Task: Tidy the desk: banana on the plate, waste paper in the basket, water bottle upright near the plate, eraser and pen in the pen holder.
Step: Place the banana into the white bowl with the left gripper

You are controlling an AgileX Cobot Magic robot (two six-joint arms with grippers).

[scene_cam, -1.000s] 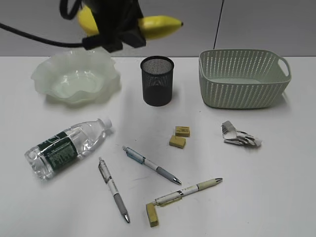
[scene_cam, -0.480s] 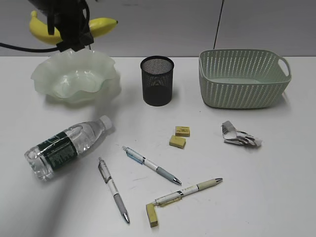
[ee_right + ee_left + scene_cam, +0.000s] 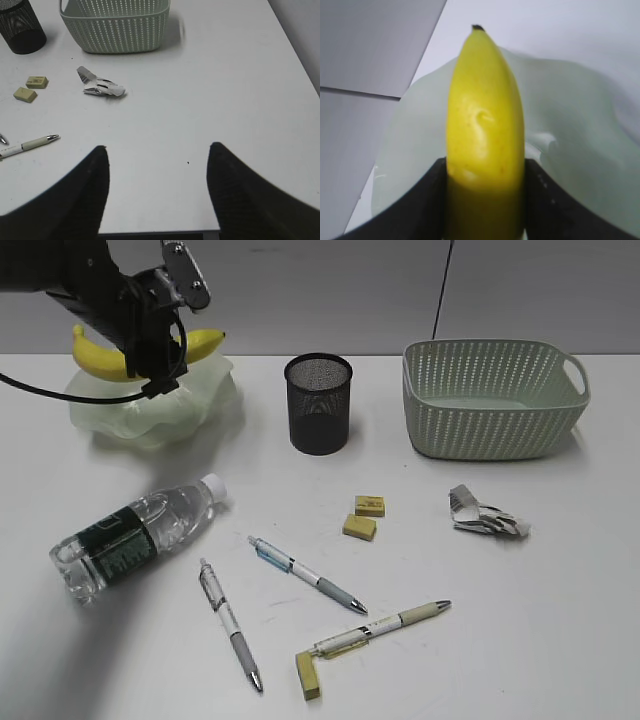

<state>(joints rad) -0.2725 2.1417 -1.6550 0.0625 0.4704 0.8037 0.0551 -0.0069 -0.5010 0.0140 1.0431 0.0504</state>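
My left gripper (image 3: 150,350) is shut on the yellow banana (image 3: 205,343) and holds it just over the pale green wavy plate (image 3: 205,400) at the back left; the left wrist view shows the banana (image 3: 485,115) between the jaws above the plate (image 3: 580,130). The water bottle (image 3: 135,537) lies on its side. Three pens (image 3: 305,575) and three yellow erasers (image 3: 360,527) lie at the front. The black mesh pen holder (image 3: 318,402) stands mid-back. Crumpled paper (image 3: 485,515) lies before the green basket (image 3: 492,395). My right gripper (image 3: 156,150) is open and empty, out of the exterior view.
The right wrist view shows the basket (image 3: 117,25), the paper (image 3: 100,86), two erasers (image 3: 31,87), a pen tip (image 3: 37,142) and the table's front edge below the jaws. A black cable trails from the left arm.
My left gripper has carried the banana left and down, from above the table's back to just over the plate. Nothing else has moved.
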